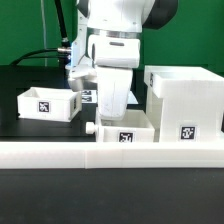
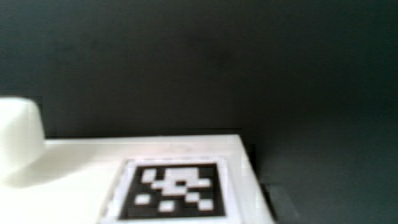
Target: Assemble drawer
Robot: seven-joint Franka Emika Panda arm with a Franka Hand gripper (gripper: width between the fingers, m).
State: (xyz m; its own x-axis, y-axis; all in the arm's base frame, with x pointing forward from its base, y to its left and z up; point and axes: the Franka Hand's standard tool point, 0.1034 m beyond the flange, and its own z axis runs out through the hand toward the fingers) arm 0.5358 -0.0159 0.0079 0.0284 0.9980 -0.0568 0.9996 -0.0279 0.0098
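The tall white casing (image 1: 185,98) stands at the exterior view's right, with a tag low on its front. One small tray (image 1: 50,103) sits at the left. A second tray (image 1: 122,129), with a knob (image 1: 90,130) on its side, sits in the middle by the casing. My gripper (image 1: 112,114) hangs straight down over the back of the middle tray, its fingertips hidden behind the tray wall. The wrist view shows a white face with a tag (image 2: 178,190) close below and a white rounded shape (image 2: 16,140) beside it. No fingers show there.
A long white rail (image 1: 110,153) runs across the front of the dark table (image 1: 30,80). A flat white board with tags (image 1: 86,96) lies behind the gripper. Cables hang at the back left.
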